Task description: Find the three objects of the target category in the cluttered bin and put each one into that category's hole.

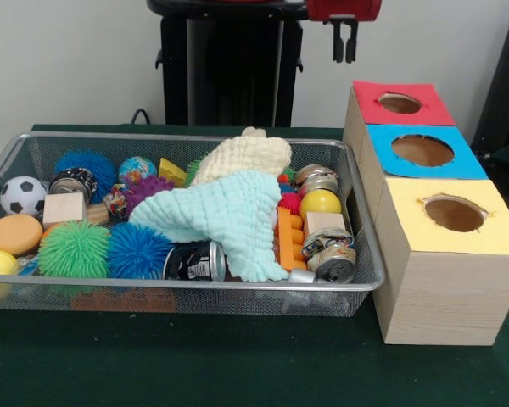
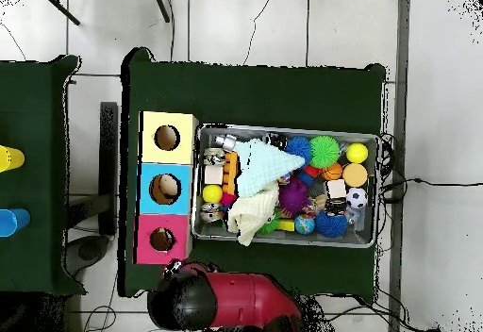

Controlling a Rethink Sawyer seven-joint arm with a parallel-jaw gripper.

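Still searching: gripper (image 1: 344, 52) hangs empty, fingers narrow, behind basket (image 1: 195, 287); cloths (image 1: 229, 212) prob. hide plush toys; red hole (image 1: 399, 103) unfilled.

No text, brand, number or sign can be read anywhere. The black can (image 1: 195, 260) at the front of the bin (image 1: 187, 297) carries pale markings, and the crushed cans (image 1: 331, 252) on its right have printed patterns, but all are too blurred to make out. The box tops (image 1: 422, 151) are plain colour, unmarked.
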